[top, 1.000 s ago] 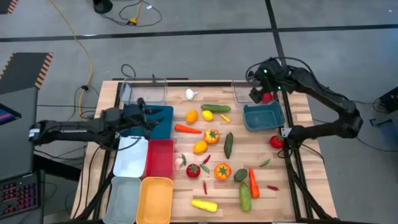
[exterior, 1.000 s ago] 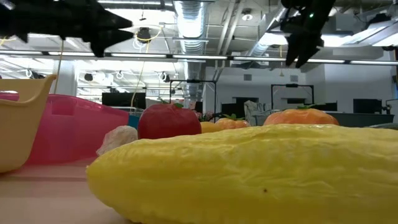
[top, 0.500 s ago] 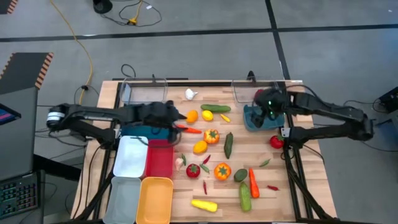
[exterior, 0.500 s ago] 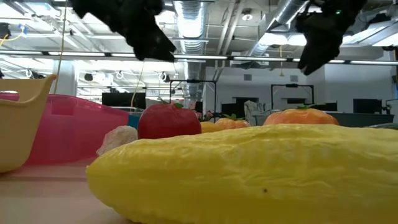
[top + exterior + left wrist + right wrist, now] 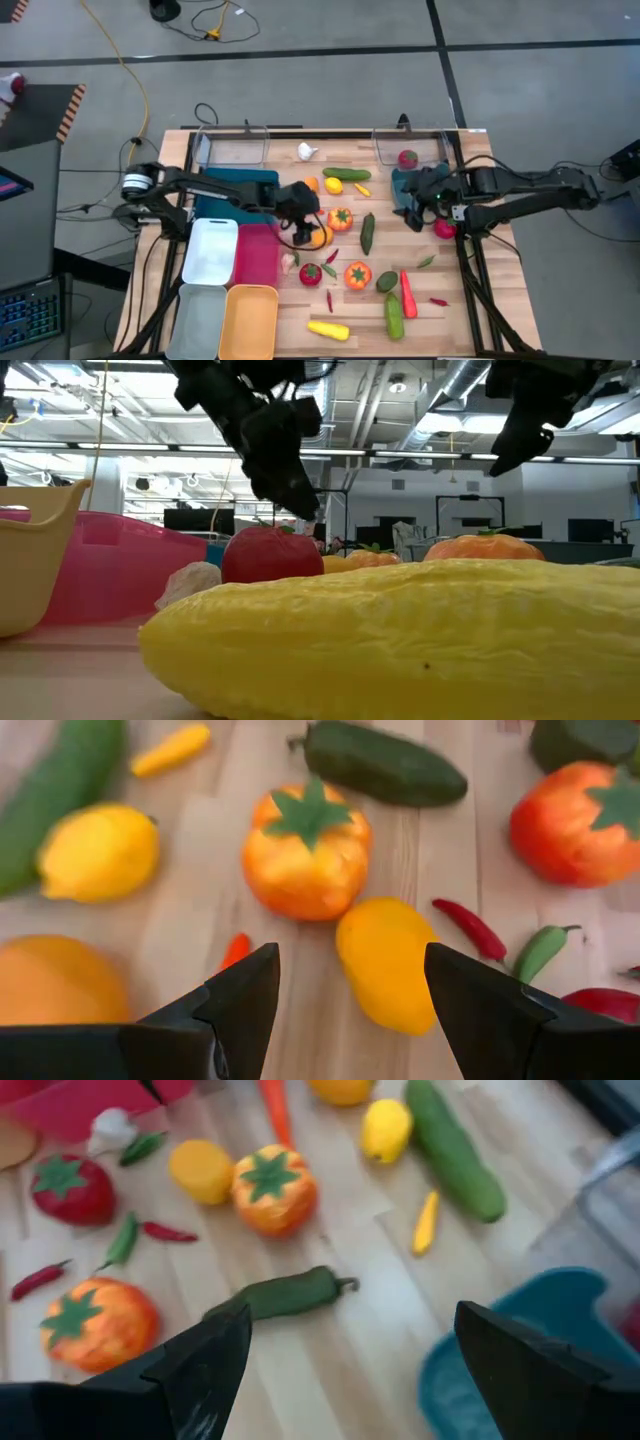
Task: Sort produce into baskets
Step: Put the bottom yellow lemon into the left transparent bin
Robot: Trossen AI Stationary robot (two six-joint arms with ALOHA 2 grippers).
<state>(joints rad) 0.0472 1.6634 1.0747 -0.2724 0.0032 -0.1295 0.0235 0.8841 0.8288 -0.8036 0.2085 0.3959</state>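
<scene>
While both grippers gape empty — left gripper (image 5: 312, 226) over crowded produce, right gripper (image 5: 418, 203) above teal basket (image 5: 400, 186) rim.

**Setting: a robotics test cell in an open-plan industrial lab**

The wooden table (image 5: 480, 185) stands on a grey floor (image 5: 320, 90) of large slabs divided by dark seams. Left of the table, a yellow cable (image 5: 125, 65) trails across the floor beside black-and-orange hazard tape (image 5: 68, 112); behind the table, further black cables (image 5: 215, 22) lie loose. Left of the table's near corner, a keyboard with lit keys (image 5: 25, 318) rests on a dark desk. Beyond the table, the low view shows exposed silver ventilation ducts (image 5: 305, 390), strip lights (image 5: 130, 448) and rows of dark monitors (image 5: 590, 530) on distant desks.
</scene>
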